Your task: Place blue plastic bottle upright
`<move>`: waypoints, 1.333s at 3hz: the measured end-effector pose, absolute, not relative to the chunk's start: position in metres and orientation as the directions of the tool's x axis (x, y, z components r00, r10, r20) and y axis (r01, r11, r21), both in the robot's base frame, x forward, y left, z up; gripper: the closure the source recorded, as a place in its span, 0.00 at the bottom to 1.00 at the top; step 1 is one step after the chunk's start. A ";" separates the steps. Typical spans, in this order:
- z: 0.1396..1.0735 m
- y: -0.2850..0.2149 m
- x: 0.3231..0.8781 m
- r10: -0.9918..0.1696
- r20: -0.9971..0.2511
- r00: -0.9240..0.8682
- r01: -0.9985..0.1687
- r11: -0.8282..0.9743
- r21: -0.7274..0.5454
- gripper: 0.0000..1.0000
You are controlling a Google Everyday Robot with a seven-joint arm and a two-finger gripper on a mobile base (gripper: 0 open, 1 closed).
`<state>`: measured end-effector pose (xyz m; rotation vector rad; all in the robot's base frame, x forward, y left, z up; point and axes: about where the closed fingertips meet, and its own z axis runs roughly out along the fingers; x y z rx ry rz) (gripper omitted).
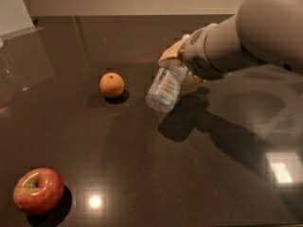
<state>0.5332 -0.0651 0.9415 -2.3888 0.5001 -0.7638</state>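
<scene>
The blue plastic bottle [165,88] is clear and pale blue with a white-and-blue label. It hangs tilted above the dark table, base pointing down-left, cap end hidden in the gripper. My gripper [181,63] is shut on the bottle's upper end, at the middle of the view, at the end of the large grey arm [251,37] coming in from the right. The bottle's shadow [182,122] lies on the table below and to the right of it.
An orange [111,84] sits on the table left of the bottle. A red apple [38,191] sits at the front left. A light-coloured object [14,8] stands at the far left edge. The dark table [142,174] is glossy with light reflections.
</scene>
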 end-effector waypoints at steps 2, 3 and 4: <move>0.949 -0.061 0.531 -0.447 0.451 0.773 -0.099 -0.787 -0.610 1.00; 0.960 -0.051 0.528 -0.401 0.504 0.765 0.020 -0.767 -0.641 1.00; 0.970 -0.047 0.526 -0.387 0.511 0.767 0.112 -0.704 -0.701 1.00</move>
